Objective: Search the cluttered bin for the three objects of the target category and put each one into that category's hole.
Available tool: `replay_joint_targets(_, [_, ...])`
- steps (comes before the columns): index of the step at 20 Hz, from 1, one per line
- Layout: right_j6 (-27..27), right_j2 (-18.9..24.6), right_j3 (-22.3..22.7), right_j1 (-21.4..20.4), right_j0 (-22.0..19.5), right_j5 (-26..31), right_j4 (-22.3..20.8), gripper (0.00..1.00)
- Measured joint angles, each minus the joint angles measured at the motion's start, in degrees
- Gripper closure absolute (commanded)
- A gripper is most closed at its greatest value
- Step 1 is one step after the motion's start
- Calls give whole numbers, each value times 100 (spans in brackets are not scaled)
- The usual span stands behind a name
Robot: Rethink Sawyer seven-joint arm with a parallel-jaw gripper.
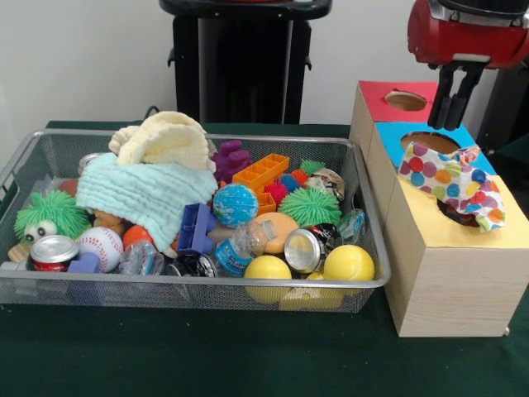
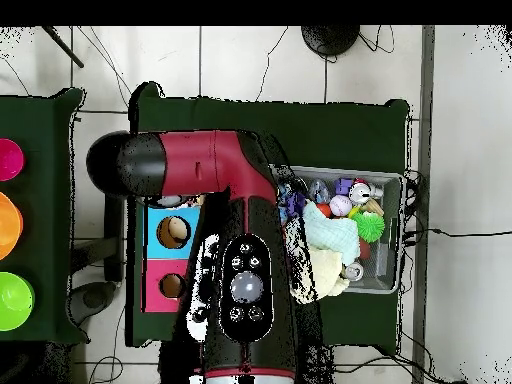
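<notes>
Where the dark green table (image 1: 248, 356) fills the lower half of the front view, the silver wire-mesh bin (image 1: 190, 291) takes up the left and centre of the frame, heaped with toys. To its right stands a row of three pale wood-grain boxes: the red-topped box (image 1: 378, 95) at the upper right, the blue-topped box (image 1: 395, 141) in the middle, and the yellow-topped box (image 1: 453, 273) lowest in the frame. In the overhead view the red and black arm (image 2: 240, 230) covers the centre of the picture and hides the yellow-topped box.

Inside the bin, a mint-green waffle cloth (image 1: 145, 192) lies at upper left of the heap with a cream-yellow waffle cloth (image 1: 169, 141) above it. A polka-dot cloth (image 1: 450, 178) lies crumpled across the top of the yellow-topped box, spilling onto the blue top and covering most of the yellow-topped box's hole (image 1: 463, 217), of which only a dark sliver shows under the fabric.

The gripper (image 1: 455, 103) hangs at the upper right of the frame, over the red and blue boxes; its two dark fingers (image 1: 445, 99) are close together with nothing between them.

Smaller things in the bin include two yellow balls (image 1: 349, 263), a green spiky ball (image 1: 309, 206), a baseball (image 1: 101, 248) and a soda can (image 1: 54, 252) at lower left.
</notes>
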Motion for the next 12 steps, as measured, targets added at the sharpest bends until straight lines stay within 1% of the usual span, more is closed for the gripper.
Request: replay_joint_targets(12, [0,0,60,2,113,-1,0,100])
